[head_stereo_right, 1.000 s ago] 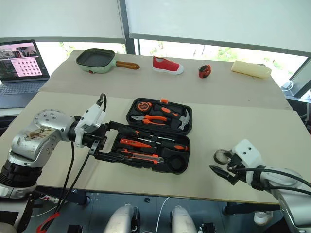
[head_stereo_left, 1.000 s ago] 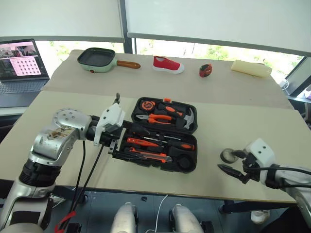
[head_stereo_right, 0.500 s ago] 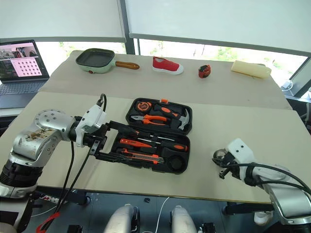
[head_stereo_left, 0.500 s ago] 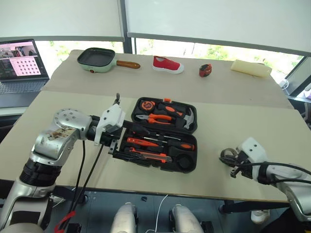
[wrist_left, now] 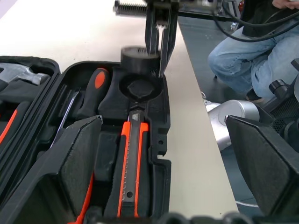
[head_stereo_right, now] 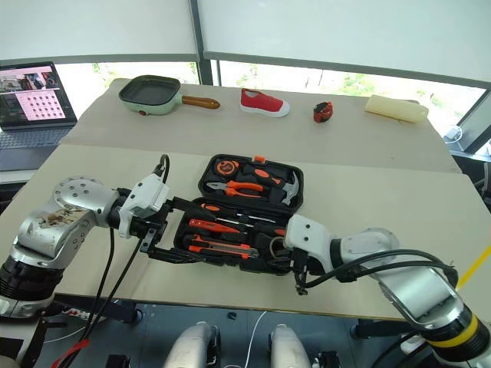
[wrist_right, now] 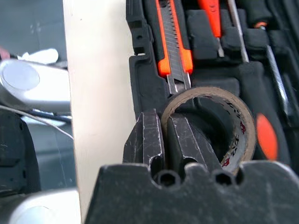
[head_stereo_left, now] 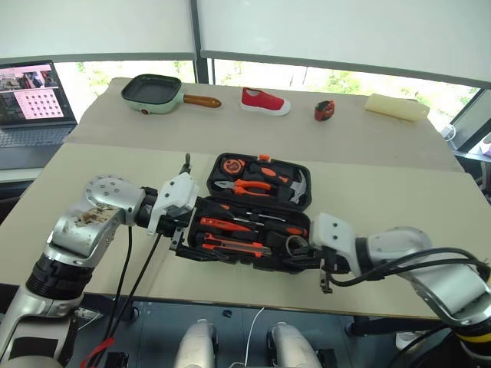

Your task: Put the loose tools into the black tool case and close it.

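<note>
I see my right gripper pinched on the tape roll's wall over the open tool case's round slot, hole facing up, the utility knife alongside, my left gripper spread wide.

Open tool case, tape roll over its near right corner

We see the black tool case open flat; utility knife and screwdrivers slotted, brown tape roll level above its round recess.

One open tool case on the near table. In it: one pair of pliers, one hammer, one tape measure, one utility knife, perhaps three screwdrivers, one tape roll. Along the far table edge: one frying pan, one shoe.
</note>
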